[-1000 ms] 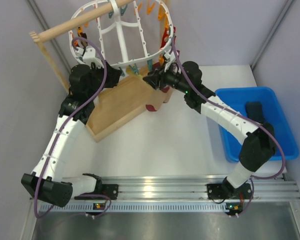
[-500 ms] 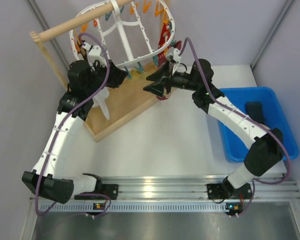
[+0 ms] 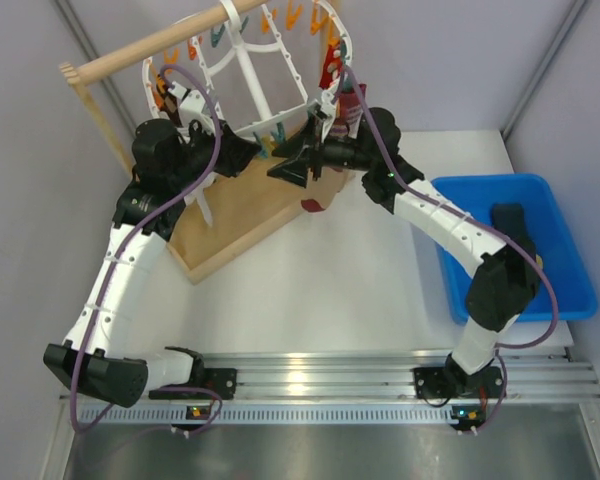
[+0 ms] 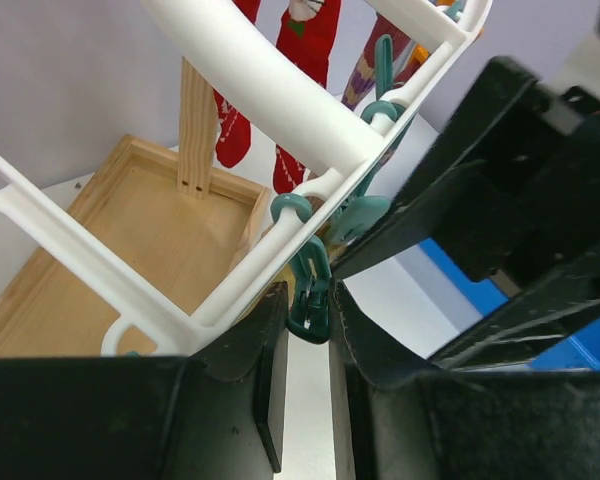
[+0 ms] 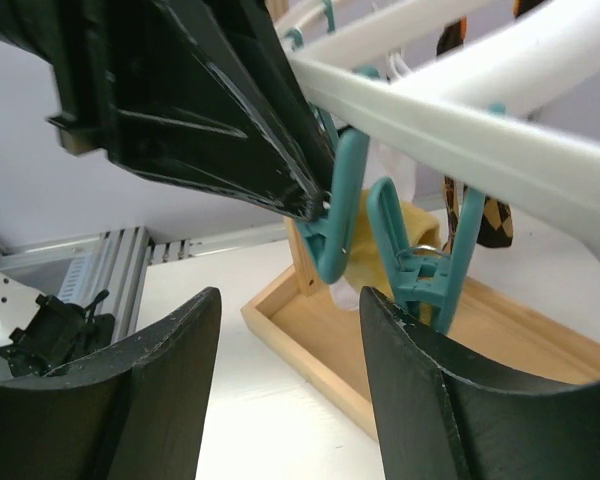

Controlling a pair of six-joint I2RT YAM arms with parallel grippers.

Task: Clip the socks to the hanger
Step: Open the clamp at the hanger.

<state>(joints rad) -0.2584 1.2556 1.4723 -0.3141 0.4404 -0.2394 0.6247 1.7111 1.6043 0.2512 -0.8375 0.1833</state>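
Wooden tray [image 4: 130, 230] below | left fingers [image 4: 248, 345] pinch teal clip [image 4: 310, 295] on hanger [image 4: 250, 80] | right fingers [image 5: 150, 390] spread, empty, under rim

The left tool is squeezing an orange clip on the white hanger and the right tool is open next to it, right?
Wrong colour: the left wrist view shows the left tool squeezing a teal clip. It is on the white hanger, and the right tool is open next to it.
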